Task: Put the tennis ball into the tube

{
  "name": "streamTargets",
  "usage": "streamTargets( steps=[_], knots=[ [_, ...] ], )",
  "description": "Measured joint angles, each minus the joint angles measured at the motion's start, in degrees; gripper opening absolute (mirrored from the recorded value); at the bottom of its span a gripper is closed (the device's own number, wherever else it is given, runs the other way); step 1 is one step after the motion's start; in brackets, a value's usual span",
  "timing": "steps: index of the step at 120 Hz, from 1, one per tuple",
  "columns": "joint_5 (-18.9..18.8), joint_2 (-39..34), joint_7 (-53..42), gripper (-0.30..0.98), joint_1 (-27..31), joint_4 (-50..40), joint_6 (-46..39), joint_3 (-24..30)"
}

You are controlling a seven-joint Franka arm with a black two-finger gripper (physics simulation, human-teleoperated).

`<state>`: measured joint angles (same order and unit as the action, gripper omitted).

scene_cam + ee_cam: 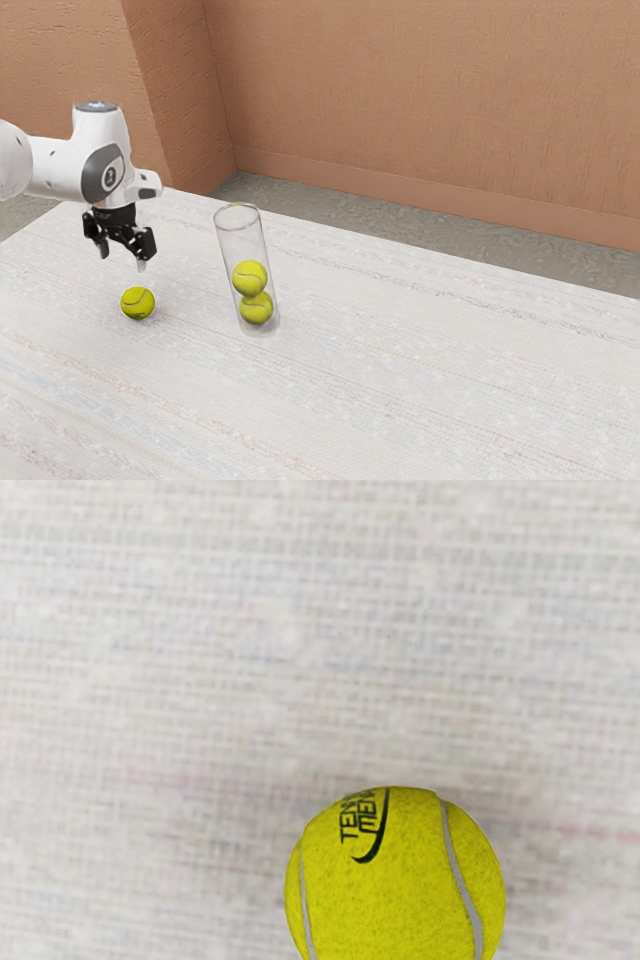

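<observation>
Spotter A: Operator, your gripper hangs in the left part of the exterior view, its two fingers spread with nothing between them. You have the white arm coming in from the left edge.

Spotter B: And your tennis ball is below those fingertips, lower left of the frame's middle, resting on the table. You can see clear space between ball and fingertips.

Spotter A: Your wrist view has that ball too, cut by the edge, with black lettering and two pale seams on the yellow felt.

Spotter B: Now look a little right of it in the exterior view. Your clear tube stands upright there, left of the frame's centre, open end up.

Spotter A: You've got two balls inside: the upper ball sits on the lower ball, and you have room above them.

Spotter B: Behind, you see a grey floor strip, then the orange-brown wall across the top.
</observation>
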<state>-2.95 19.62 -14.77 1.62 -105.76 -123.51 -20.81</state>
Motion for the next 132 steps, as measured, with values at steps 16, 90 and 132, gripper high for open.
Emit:
streamTargets(
  steps=[16, 90, 132],
  knots=[
    [1.37, 1.72, -0.91, 0.69, 1.09, 0.00, -1.53, 0.12],
    [5.18, 4.12, -4.14, 0.69, 0.25, -0.41, -4.99, 0.72],
    [8.19, 2.49, -5.98, 0.69, -0.50, -3.62, -5.04, 0.69]
  ],
)
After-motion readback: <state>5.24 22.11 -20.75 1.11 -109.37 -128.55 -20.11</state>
